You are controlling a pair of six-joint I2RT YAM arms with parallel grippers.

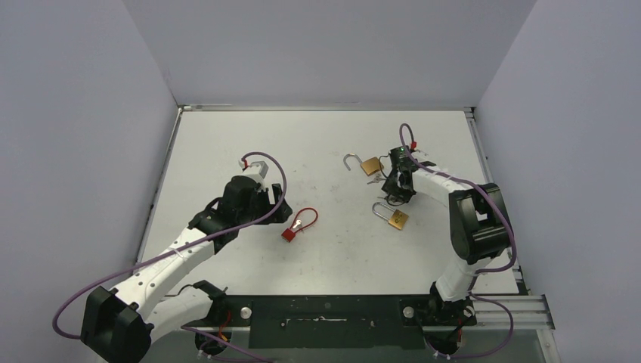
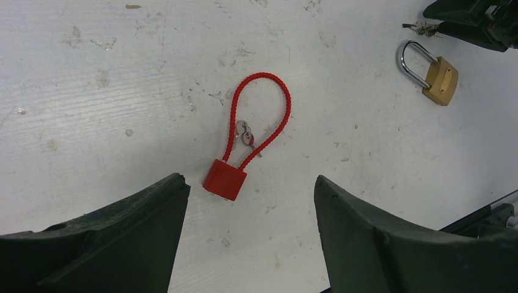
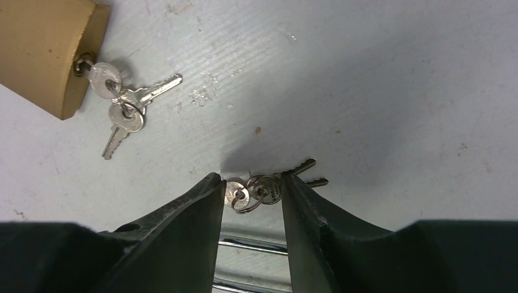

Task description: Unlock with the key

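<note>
White worktop (image 1: 317,136). The left gripper (image 2: 247,183), jaws wide apart, hangs over the red cable lock (image 2: 225,179), left of centre and toward the near edge. Right gripper (image 3: 249,178), nearer the right edge, is closing around the key bunch (image 3: 259,190). Open brass padlock (image 1: 370,165) on its far side, with its own keys (image 3: 122,110) inserted. Closed brass padlock (image 1: 398,219) on its near side.

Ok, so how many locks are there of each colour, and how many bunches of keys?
Gold padlocks: 2
Red cable lock: 1
Key bunches: 3
Total: 6
</note>
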